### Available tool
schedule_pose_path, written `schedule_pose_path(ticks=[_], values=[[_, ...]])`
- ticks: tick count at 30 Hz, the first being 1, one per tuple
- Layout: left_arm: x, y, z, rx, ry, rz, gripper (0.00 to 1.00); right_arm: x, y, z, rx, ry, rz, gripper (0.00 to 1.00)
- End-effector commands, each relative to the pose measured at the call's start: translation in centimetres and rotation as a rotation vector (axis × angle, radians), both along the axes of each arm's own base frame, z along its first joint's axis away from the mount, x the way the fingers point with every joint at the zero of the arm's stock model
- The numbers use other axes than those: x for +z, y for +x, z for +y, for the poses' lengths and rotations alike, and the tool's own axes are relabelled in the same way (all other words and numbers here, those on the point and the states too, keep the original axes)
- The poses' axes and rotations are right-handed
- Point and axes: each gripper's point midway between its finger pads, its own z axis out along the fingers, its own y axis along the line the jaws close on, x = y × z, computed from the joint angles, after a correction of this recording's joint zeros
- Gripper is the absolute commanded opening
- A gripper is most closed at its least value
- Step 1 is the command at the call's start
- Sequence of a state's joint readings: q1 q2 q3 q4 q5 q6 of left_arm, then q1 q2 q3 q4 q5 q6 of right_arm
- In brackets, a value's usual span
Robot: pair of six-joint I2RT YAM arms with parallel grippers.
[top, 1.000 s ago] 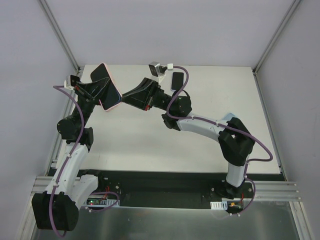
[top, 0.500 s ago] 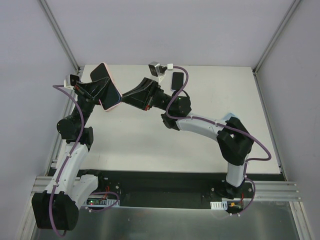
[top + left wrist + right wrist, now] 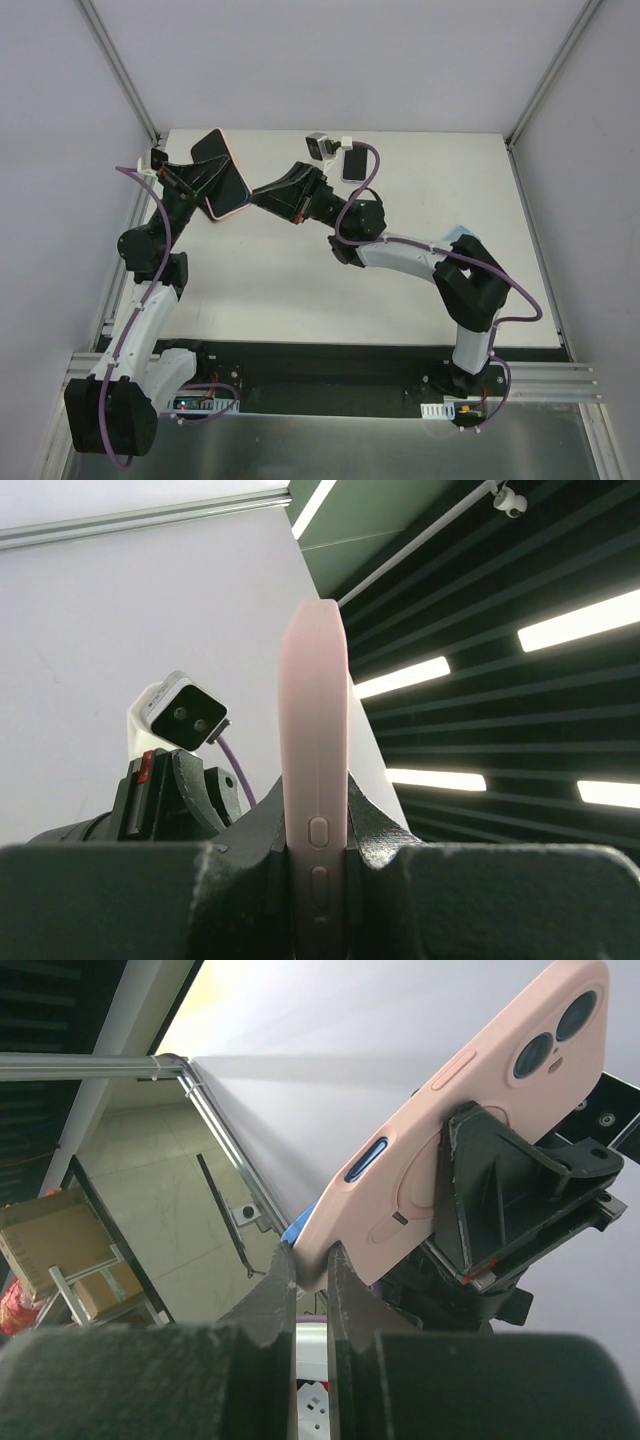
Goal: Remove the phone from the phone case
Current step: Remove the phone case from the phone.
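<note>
Pink silicone phone case (image 3: 313, 760), phone (image 3: 222, 172) still inside, is clamped edge-on between the fingers of the left gripper (image 3: 317, 825), in the air over the far left of the table (image 3: 420, 250). Since a second ago it has shifted only slightly. The right gripper (image 3: 305, 1270) followed, its nearly closed fingers pinching the case's lower corner (the peel looks barely begun). A small dark slab (image 3: 352, 162) lies further right, well apart, so it should not obstruct.

No text, label or number is legible here — none.
</note>
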State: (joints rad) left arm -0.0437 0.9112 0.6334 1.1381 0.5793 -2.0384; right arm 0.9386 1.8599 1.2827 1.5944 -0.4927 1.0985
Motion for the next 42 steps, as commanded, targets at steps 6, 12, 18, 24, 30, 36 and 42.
schedule_pose_path(ticks=[6, 12, 18, 24, 30, 36, 42], values=[[3.1, -4.1, -1.5, -0.281, -0.093, 0.054, 0.0, -11.7, -1.4, 5.2, 0.041, -0.365, 0.048, 0.01], [3.2, -4.1, -1.5, -0.281, -0.097, 0.051, 0.0, -14.0, 0.8, 4.8, -0.051, -0.439, 0.15, 0.01], [3.5, -4.4, -1.4, -0.283, -0.099, 0.037, 0.0, -17.0, 2.8, 4.3, -0.15, -0.537, 0.27, 0.01], [3.7, -4.5, -1.3, -0.282, -0.109, 0.026, 0.0, -19.9, 4.1, 3.7, -0.235, -0.649, 0.361, 0.01], [3.9, -4.4, -1.2, -0.283, -0.114, 0.022, 0.0, -22.7, 4.7, 3.1, -0.287, -0.739, 0.436, 0.01], [4.1, -4.7, -1.1, -0.283, -0.122, 0.009, 0.0, -24.4, 5.2, 2.3, -0.321, -0.779, 0.491, 0.01], [4.3, -4.6, -1.0, -0.283, -0.126, -0.001, 0.0, -25.7, 5.5, 1.7, -0.349, -0.832, 0.523, 0.01]])
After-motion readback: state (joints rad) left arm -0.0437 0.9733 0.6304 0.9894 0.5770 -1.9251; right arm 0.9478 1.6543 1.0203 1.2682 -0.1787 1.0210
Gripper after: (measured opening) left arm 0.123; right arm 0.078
